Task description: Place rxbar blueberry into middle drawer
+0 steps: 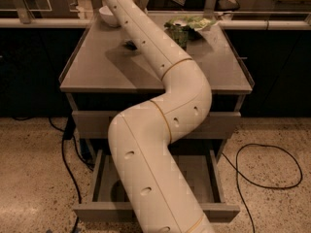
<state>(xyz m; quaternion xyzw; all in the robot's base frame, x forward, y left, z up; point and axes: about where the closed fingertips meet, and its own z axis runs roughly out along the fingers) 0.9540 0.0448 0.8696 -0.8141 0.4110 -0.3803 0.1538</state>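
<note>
One arm (160, 130) snakes across the table (97, 76) — gripper hidden behind the forearm.

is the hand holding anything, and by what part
Cannot tell: the hand is out of view behind the forearm. The rxbar blueberry lies on the tabletop beside the arm.

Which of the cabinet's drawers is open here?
The lower drawer, pulled out toward the camera; the upper drawer sits flush. The gripper is out of view, behind the forearm.
</note>
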